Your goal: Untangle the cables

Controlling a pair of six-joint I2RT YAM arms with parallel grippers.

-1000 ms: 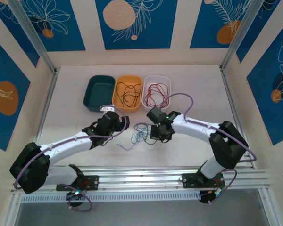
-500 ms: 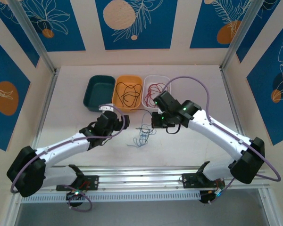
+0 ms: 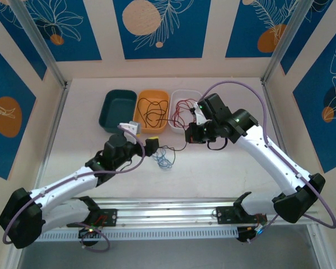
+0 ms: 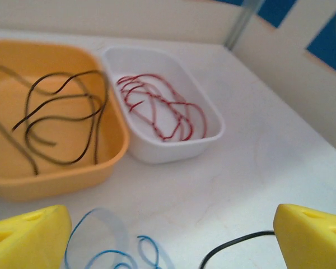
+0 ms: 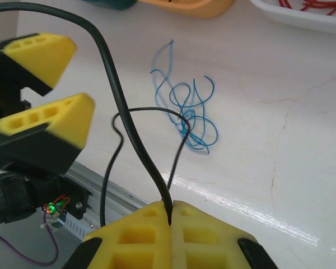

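Find the blue cable [image 3: 163, 161] in a loose heap on the table [image 3: 213, 174], just in front of the orange tray [image 3: 151, 130]. Note one black cable [image 5: 154, 179] hooked through the edge of this heap, then rising away toward the front right of the tray. Ends in the right gripper [image 5: 171, 216], fingers pressed together on it.

See the left gripper [image 4: 172, 224] also in front of the tray, spread wide and holding nothing, high up to the left of the blue heap and nearer to it than the right one. Probably needs to come down and pin the blue, leaving the right one to pull along the length of the black strand, away from the tray. Beware of dragging the whole heap along.

Inside the tray, find more black cables [image 4: 61, 112]; just beside its right side, a white tray [image 4: 173, 148] with red cables [image 4: 159, 109]; on its left side, a dark green tray [image 3: 109, 128]. See no obstacle over the heap except the black strand itself.
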